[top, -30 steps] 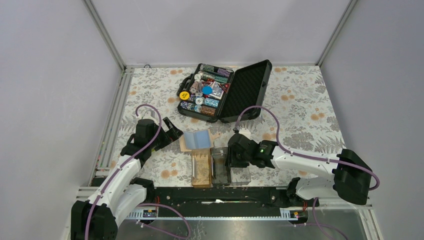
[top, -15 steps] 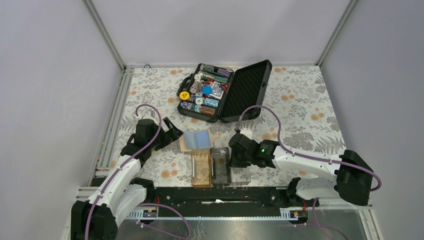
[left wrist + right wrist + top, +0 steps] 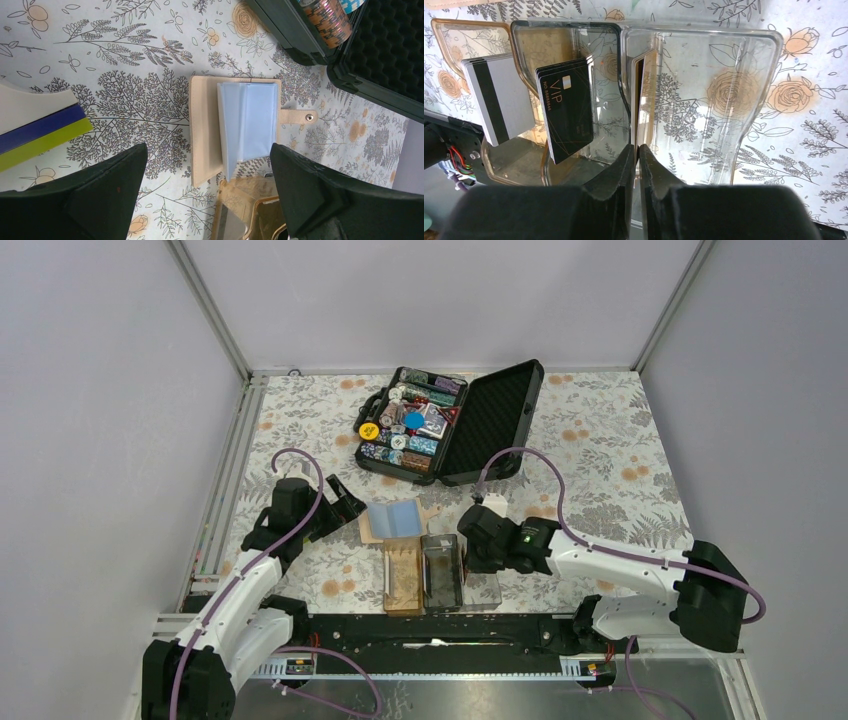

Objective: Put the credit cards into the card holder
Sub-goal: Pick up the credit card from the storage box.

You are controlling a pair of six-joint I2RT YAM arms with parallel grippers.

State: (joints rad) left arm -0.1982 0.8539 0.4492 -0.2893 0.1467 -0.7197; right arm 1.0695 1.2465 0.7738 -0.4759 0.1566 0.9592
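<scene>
From above, your right hand (image 3: 468, 552) is down over the clear box (image 3: 482, 592) at the near edge of the worktop (image 3: 620, 460). Your left hand (image 3: 348, 504) sits low, with an open wallet (image 3: 393, 519) just to its right. The chip case (image 3: 500, 420) lies open well beyond both hands, and there is bare patterned worktop out to the right of your right hand. No writing can be read in this view.

At the left wrist, the fingers stand wide apart and hold nothing. The wallet lies ahead between them, with its snap tab (image 3: 310, 117) towards the right finger. Beyond that finger is the case's black foam lid. There is no text here.

At the right wrist, the fingers are pinched together on a gold credit card (image 3: 646, 100). It stands on edge in the clear compartment, against the divider. Left of the hand, the black card (image 3: 569, 107) in the dark compartment reads "VIP" and "NO", followed by digits too small to read. Further left, grey striped cards (image 3: 499, 100) lean in the brown compartment. The rest of the clear compartment lies to the right of the hand.
</scene>
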